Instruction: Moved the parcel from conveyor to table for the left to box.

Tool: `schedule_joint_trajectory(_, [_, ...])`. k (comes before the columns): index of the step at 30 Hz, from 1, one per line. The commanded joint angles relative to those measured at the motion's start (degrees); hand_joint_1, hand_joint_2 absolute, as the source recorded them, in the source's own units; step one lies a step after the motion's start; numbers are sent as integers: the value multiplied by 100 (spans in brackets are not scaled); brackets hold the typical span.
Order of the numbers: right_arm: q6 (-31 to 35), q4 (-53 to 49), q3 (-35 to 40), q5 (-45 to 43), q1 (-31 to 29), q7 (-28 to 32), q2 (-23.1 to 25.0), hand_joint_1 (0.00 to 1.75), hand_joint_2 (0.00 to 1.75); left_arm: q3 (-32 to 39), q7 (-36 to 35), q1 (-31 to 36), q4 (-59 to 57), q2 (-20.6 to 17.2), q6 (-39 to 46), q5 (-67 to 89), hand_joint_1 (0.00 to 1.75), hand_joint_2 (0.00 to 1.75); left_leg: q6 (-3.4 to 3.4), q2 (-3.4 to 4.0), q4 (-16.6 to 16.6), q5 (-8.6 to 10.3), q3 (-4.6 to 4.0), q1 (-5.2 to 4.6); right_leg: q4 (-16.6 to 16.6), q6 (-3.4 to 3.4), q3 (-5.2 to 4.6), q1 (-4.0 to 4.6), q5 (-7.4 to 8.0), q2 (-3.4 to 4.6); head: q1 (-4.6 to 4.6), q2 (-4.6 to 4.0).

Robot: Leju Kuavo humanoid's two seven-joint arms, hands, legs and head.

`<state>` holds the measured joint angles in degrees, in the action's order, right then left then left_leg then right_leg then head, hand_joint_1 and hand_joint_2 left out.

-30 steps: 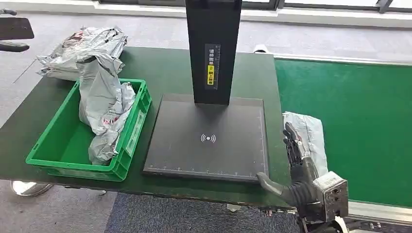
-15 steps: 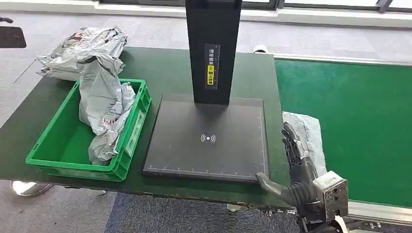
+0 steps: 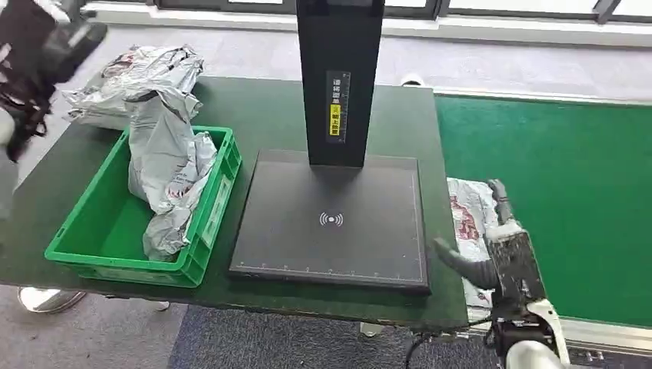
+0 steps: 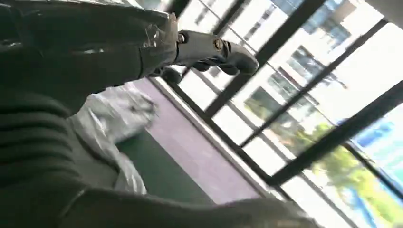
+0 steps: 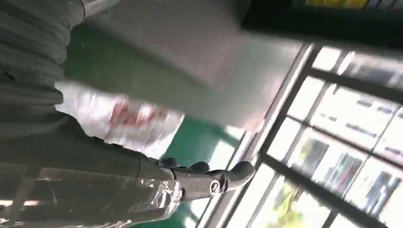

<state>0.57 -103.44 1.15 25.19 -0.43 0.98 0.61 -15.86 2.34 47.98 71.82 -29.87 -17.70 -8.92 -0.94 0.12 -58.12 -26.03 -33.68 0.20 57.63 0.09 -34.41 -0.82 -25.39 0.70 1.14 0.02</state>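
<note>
The parcel (image 3: 465,211), a white-grey mailer bag with red print, lies on the green conveyor (image 3: 561,177) right at the table's edge. It appears blurred in the right wrist view as well (image 5: 128,116). My right hand (image 3: 496,246) hangs over the parcel's near end, back toward the camera, thumb out toward the table and fingers stretched, holding nothing (image 5: 199,178). Whether it touches the parcel I cannot tell. My left hand (image 4: 209,47) is raised with its fingers extended and empty. A dark blurred shape (image 3: 34,54) at the table's far left may be that hand.
A green crate (image 3: 115,265) at the table's left holds crumpled grey bags (image 3: 165,169); more bags (image 3: 131,77) are piled behind it. A black scanner plate (image 3: 330,231) with a tall black post (image 3: 340,77) takes up the middle of the dark green table (image 3: 261,108).
My right hand has turned and moved forward over the parcel. A dark blurred shape has swung in at the far left. The view has shifted slightly.
</note>
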Motion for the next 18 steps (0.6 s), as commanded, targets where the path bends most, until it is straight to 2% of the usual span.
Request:
schedule_joint_trajectory(1, [-57,3013,-851,1083,-2227,-854,-1124,0,175,1102,433,-3079,2450,2043,68,-719,0,175,19,68,37,2,43,-12,-44,11,28,-12,30,64,-4,0])
schedule_joint_trajectory(4, [-125,4295,-765,1470,-2903,-969,-1615,0,175,796,527,-3353,2443,2344,93,-750,0,175,32,79,28,-6,40,-18,-47,27,21,-18,33,72,-7,0])
schedule_joint_trajectory(7, [-213,5060,-591,1718,-3149,-954,-1800,0,175,655,540,-3627,2508,2430,45,-730,0,175,37,48,9,-11,16,-18,-28,29,10,-16,17,47,-4,0])
schedule_joint_trajectory(10, [-336,5626,-363,1934,-3400,-1044,-1739,0,175,621,627,-3826,2572,2463,-81,-704,0,175,44,20,0,-14,-3,-15,-23,32,4,-12,11,20,-2,0])
schedule_joint_trajectory(13, [-367,6222,-249,1910,-3637,-970,-1646,0,175,640,607,-3929,2494,2511,-223,-706,0,175,41,29,12,-14,9,-14,-32,28,12,-10,15,29,-4,-2])
schedule_joint_trajectory(18, [-645,6763,-129,1719,-3667,-906,-1488,0,175,655,619,-3944,2174,2547,-359,-759,0,175,40,8,9,-11,1,-9,-25,27,8,-4,8,10,-4,-2])
